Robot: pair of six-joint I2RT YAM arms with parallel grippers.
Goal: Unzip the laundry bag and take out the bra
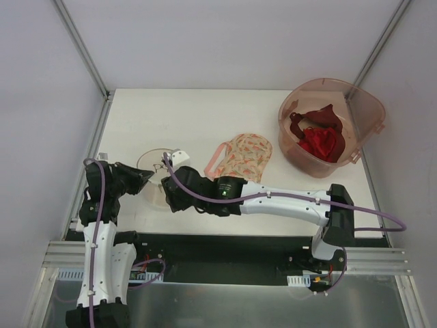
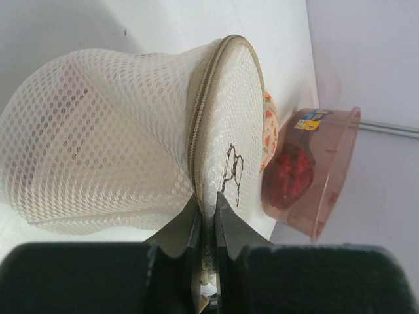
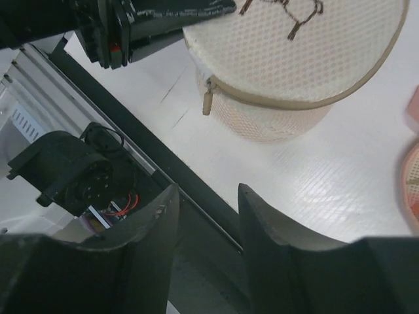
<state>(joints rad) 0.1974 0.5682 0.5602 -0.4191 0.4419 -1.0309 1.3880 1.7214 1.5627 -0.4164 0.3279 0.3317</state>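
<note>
The small round cream mesh laundry bag (image 2: 98, 131) is held up above the white table (image 1: 205, 116) by the left arm. The left claw (image 2: 206, 203) pinches its rim tight. The zip looks closed. The right claw (image 3: 206, 196) is partly open, holding nothing, near the little tan zip tab (image 3: 207, 101). It probably needs to grab that tab next and pull. The bra cannot be seen.
</note>
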